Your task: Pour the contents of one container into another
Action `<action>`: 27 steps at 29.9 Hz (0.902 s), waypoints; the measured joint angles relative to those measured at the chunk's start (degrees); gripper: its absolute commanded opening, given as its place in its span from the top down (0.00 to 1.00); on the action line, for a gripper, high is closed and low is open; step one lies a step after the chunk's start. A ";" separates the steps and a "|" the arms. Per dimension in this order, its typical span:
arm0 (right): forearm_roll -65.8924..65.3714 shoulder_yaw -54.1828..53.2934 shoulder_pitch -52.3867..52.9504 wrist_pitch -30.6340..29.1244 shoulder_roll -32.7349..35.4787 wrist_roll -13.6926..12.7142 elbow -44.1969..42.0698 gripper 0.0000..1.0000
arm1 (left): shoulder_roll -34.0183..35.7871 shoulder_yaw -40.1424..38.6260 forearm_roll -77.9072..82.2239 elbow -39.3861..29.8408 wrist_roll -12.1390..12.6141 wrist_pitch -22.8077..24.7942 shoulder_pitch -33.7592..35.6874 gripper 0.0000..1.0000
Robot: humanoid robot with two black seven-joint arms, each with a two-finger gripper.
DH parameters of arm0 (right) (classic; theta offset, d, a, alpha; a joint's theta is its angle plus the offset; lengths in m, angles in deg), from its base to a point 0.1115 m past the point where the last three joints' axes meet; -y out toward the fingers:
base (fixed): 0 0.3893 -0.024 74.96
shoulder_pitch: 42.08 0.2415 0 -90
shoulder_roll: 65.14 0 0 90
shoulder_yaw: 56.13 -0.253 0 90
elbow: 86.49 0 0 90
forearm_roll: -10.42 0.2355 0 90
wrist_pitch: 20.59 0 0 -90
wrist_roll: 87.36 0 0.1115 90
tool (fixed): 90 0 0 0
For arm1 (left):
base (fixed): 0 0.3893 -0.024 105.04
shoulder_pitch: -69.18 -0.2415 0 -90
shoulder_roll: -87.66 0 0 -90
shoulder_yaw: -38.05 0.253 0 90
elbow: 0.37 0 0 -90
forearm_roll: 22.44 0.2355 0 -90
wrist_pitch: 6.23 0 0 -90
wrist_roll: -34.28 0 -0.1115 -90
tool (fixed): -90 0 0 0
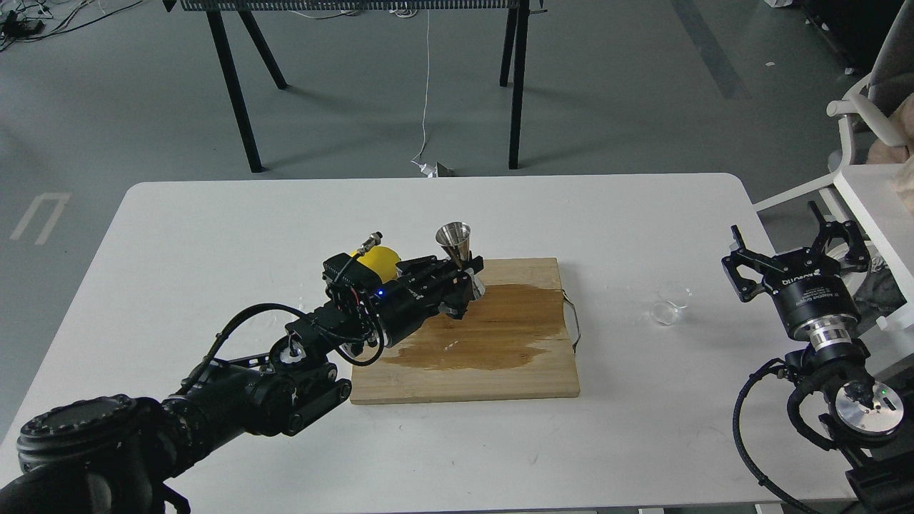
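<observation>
The steel hourglass jigger is held in the air above the back of the wooden board. My left gripper reaches in from the left, and its fingers close around the jigger's narrow waist. The small clear glass cup sits on the white table, right of the board. My right gripper hovers to the right of the cup with its fingers spread open and nothing between them.
A yellow lemon lies behind my left wrist, at the board's left edge. A wide wet stain darkens the board. A wire handle sticks out on the board's right side. A white chair stands at the far right.
</observation>
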 measured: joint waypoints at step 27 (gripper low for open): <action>0.04 0.14 -0.39 0.00 -0.58 0.10 -1.56 0.01 | -0.01 -0.19 -0.26 0.33 0.00 -0.51 -3.29 0.66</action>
